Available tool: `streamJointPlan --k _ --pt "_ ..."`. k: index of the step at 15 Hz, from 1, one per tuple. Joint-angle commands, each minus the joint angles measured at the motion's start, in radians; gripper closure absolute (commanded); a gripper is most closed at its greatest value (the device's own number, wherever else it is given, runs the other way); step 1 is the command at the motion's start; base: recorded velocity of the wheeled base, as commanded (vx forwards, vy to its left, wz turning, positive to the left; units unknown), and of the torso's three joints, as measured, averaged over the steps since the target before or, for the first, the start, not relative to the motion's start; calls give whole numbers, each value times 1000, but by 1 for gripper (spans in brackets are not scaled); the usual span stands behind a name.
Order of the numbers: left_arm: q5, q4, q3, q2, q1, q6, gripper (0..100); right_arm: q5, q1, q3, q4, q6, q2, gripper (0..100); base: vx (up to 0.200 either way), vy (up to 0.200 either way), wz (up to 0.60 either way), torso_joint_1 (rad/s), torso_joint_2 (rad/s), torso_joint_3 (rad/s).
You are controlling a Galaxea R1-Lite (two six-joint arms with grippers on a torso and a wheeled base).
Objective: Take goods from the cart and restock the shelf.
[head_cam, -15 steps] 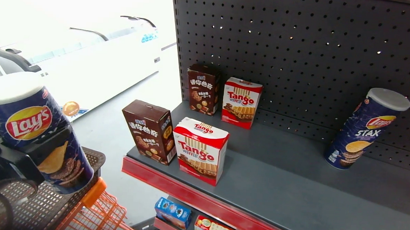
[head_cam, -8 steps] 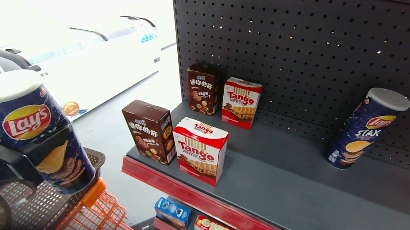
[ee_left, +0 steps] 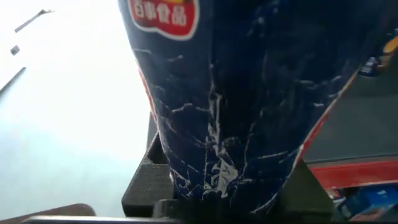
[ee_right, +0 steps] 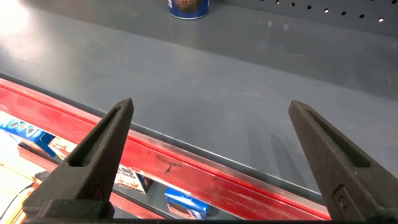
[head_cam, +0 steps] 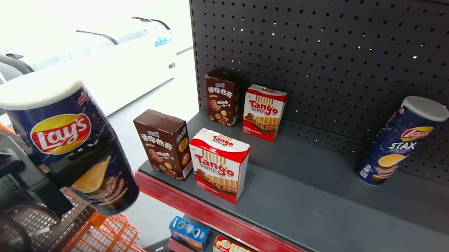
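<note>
A dark blue chips can (head_cam: 66, 140) with a white lid hangs tilted in the air at the left, above the cart (head_cam: 103, 235). My left gripper (head_cam: 72, 162) is shut on its lower half. The same chips can (ee_left: 249, 99) stands between the black fingers (ee_left: 146, 186) in the left wrist view. A second chips can (head_cam: 400, 141) stands near the pegboard at the shelf's back right. My right gripper (ee_right: 217, 155) is open and holds nothing, hovering over the red front edge (ee_right: 205, 171) of the grey shelf (head_cam: 301, 199).
Two brown biscuit boxes (head_cam: 164, 144) and two red-and-white wafer boxes (head_cam: 219, 164) stand at the shelf's left end. The shelf's middle and right front are bare. More goods (head_cam: 189, 231) lie on the lower shelf. A white freezer (head_cam: 97, 65) stands behind the cart.
My left gripper has carried the chips can to the right and slightly up, closer to the shelf's left end. Everything on the shelf stayed put.
</note>
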Motion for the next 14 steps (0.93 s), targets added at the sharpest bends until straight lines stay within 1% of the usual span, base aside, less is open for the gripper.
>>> streamJointPlan --k 1,4,5,6,7,8,9,12,13,14 --pt "-2 -1 2 -11 -85 -2 100 0 1 0 0 -1 0 0 0 0 0 0 0 0" --pt "-2 -1 12 -11 -191 -4 100 0 1 0 0 -1 0 0 0 0 0 0 0 0" --pt "-3 -1 12 -11 -214 -2 100 0 1 0 0 -1 0 0 0 0 0 0 0 0" --pt "-9 -2 8 -11 -237 -2 100 0 1 0 0 -1 0 0 0 0 -600 2 7 -2" --pt "-35 -2 3 -11 -248 -4 100 0 1 0 0 -1 2 0 0 0 -600 -2 7 2" --pt "-35 -2 3 -11 -248 -4 100 0 1 0 0 -1 2 0 0 0 -600 2 2 -2" --pt "-123 -1 -3 -10 -246 -2 100 0 1 0 0 -1 0 0 0 0 -600 -7 2 7" --pt "-173 -2 -11 -8 -248 -2 100 0 1 0 0 -1 0 0 0 0 -600 9 4 1" --pt "-173 -2 -11 -8 -248 -2 100 0 1 0 0 -1 0 0 0 0 -600 2 2 2" --pt "-186 -2 -15 -4 -246 -4 100 0 1 0 0 -1 0 0 0 0 -600 7 -2 -2"
